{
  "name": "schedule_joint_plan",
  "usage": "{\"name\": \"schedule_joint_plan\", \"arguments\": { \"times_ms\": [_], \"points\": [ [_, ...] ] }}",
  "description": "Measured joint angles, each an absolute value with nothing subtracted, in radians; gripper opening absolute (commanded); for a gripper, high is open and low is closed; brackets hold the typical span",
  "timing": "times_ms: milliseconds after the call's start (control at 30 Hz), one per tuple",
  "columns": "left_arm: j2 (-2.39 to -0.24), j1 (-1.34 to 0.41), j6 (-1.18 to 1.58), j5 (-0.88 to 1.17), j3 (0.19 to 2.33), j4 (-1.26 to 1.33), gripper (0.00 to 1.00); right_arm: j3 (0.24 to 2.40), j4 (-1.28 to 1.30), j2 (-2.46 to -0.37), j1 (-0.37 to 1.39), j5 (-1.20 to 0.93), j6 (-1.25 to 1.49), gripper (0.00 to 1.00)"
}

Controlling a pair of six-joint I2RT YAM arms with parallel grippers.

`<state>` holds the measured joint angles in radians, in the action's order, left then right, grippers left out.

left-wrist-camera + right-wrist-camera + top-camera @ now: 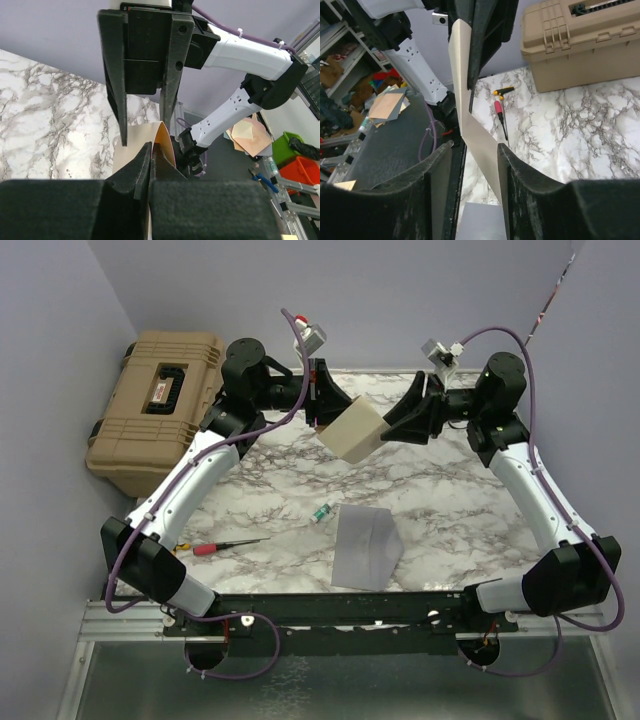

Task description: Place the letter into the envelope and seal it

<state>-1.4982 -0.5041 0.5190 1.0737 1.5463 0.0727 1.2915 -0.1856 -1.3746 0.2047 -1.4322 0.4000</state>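
Right tool (pixel 475 150) straddled the letter (pixel 352 430), half-wide, not gripping; left tool (pixel 151 146) pinched it, aloft at twelve o'clock. Light, floppy, slick paper, I judged: grip opposite edges, gently.

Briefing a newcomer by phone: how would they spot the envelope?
On the white marble table, look at the middle of its near edge. The flat grey-lilac paper envelope lies there; the peach-tan paper sheet is held aloft, and the red-handled screwdriver is thin.

A robotics workshop: tan hard case (pixel 160 410), screwdriver (pixel 225 547) on the marbled table (pixel 440 490), cluttered shelves (pixel 342 37) behind.
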Motion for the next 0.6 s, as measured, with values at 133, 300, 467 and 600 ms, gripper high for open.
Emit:
{"name": "schedule_joint_plan", "arguments": {
  "times_ms": [133,300,467,600],
  "points": [
    [-1.5,-0.503,0.519,1.062,1.546,0.073,0.0,1.291,-0.182,-1.375,0.205,-1.469,0.396,0.03],
    [-1.5,-0.493,0.507,1.014,1.546,0.072,0.17,1.291,-0.173,-1.374,0.205,-1.485,0.391,0.0],
    [-1.498,-0.465,0.383,0.866,1.546,-0.062,0.44,1.339,-0.046,-1.386,0.205,-1.475,0.33,0.01],
    [-1.488,-0.446,0.229,0.591,1.504,-0.236,0.41,1.4,0.181,-1.417,0.205,-1.399,0.17,0.01]
  ]
}}
